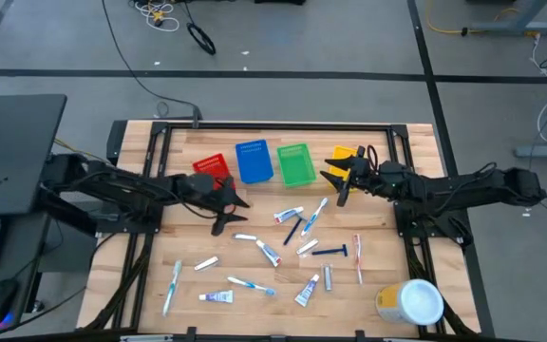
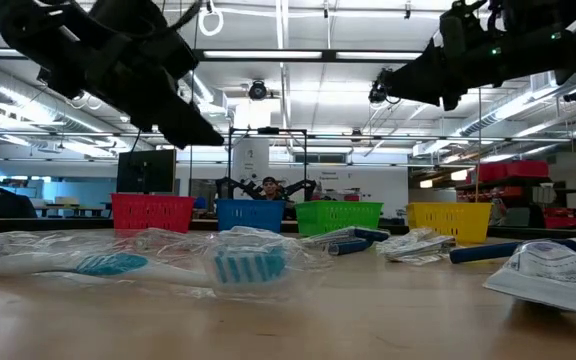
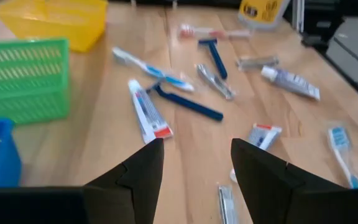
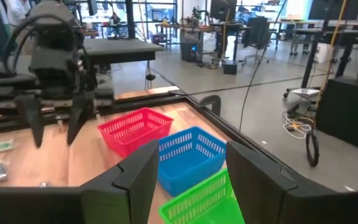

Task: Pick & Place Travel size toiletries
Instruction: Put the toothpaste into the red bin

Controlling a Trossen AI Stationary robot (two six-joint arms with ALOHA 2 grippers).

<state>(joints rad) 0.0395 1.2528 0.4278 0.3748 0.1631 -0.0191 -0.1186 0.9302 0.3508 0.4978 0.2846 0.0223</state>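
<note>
Worktop (image 1: pixel 141 285): travel size toiletries (image 1: pixel 302 249) lie scattered over its middle and near half, none visibly in the bins (image 1: pixel 295 163). Left gripper (image 1: pixel 228 214) hangs spread and empty beside the red bin; right gripper (image 1: pixel 338 180) likewise parted, empty, near the yellow bin. Toothpaste tube (image 3: pixel 146 112): light, soft, probably slippery; best pinched across its flat midsection.

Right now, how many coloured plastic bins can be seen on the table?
4, in one row along the table's far edge: red bin beside the left gripper, then blue bin, green bin, and yellow bin, partly covered by the right gripper.
</note>
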